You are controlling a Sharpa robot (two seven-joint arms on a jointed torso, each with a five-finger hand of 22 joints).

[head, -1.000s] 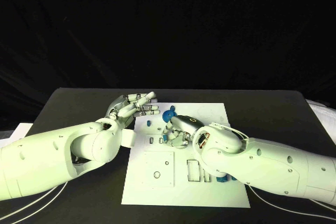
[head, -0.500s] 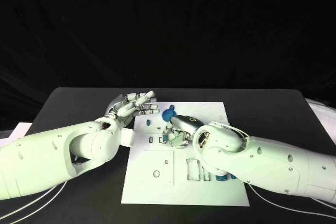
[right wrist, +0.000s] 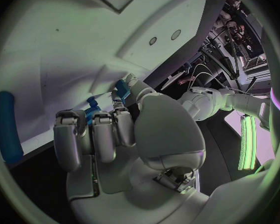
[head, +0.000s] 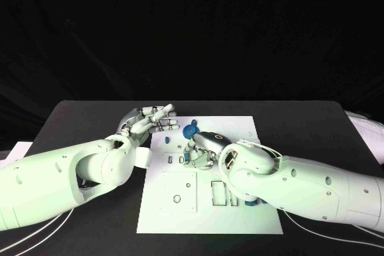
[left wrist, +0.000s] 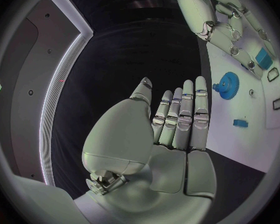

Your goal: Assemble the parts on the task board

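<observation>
Task board (head: 240, 217), head view: white plate lying flat on the black tabletop (head: 320, 128), between the two arms. A blue gear (head: 190, 131) stands on the board's far part, and a small blue block (head: 165, 139) lies near its far left edge. Rectangular slots are cut into the near half; a blue part (head: 253, 203) shows at the right of those slots, partly covered by the right arm. The left hand (head: 146, 121) hovers at the board's far left corner, fingers straight and apart, gripping nothing. The right hand (head: 204, 150) is over the board's middle, just nearer than the gear, fingers curled downward toward the board.

Left wrist view: left hand (left wrist: 177, 119) flat, fingers extended side by side, thumb set apart, nothing in it. The gear (left wrist: 227, 82) and the small block (left wrist: 240, 123) lie on the board (left wrist: 239, 99) to the right of the fingers, not touching them. The right hand (left wrist: 230, 32) is bent over the board past the gear.

Right wrist view: right hand (right wrist: 105, 134) with fingers curled toward the board (right wrist: 65, 50). Small blue parts (right wrist: 121, 90) show at the fingertips; whether they are pinched cannot be told. A long blue part (right wrist: 7, 127) lies apart from the hand, near the board's edge.
</observation>
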